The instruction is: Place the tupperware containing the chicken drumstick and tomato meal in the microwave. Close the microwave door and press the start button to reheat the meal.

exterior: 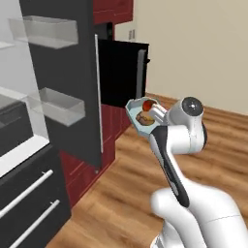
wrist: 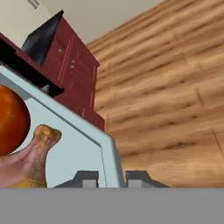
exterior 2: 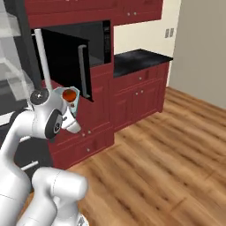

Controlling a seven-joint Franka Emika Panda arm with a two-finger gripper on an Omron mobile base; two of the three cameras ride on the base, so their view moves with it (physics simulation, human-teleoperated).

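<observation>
Left base view: the white arm rises from the lower right and carries the tupperware (exterior: 141,115) in the air above the wood floor (exterior: 121,193), in front of the microwave door (exterior: 122,72). The container is tilted. The tomato (exterior: 147,105) sits at its upper end, the chicken drumstick (exterior: 144,117) just below it. The door stands swung open, glossy black, its grey bar handle (exterior: 141,73) upright. To the left, a tall dark door with a long white handle (exterior: 99,94) carries clear bins (exterior: 60,105).

Right base view: the arm comes up from the lower left. The tupperware (exterior 2: 73,102) is held just in front of the lower edge of the open microwave door (exterior 2: 66,62), with the tomato (exterior 2: 68,95) showing at the top. The microwave (exterior 2: 95,42) is set in red cabinetry; its cavity is dark. A black tabletop (exterior 2: 139,57) lies to the right over red cabinets.

Hand view: the end effector (wrist: 111,178) is closed on the tupperware rim (wrist: 111,162), one finger tip on each side of the pale-blue wall. Inside lie the tomato (wrist: 11,120) and the chicken drumstick (wrist: 30,153), touching. Wood floor and red cabinets show beyond.
</observation>
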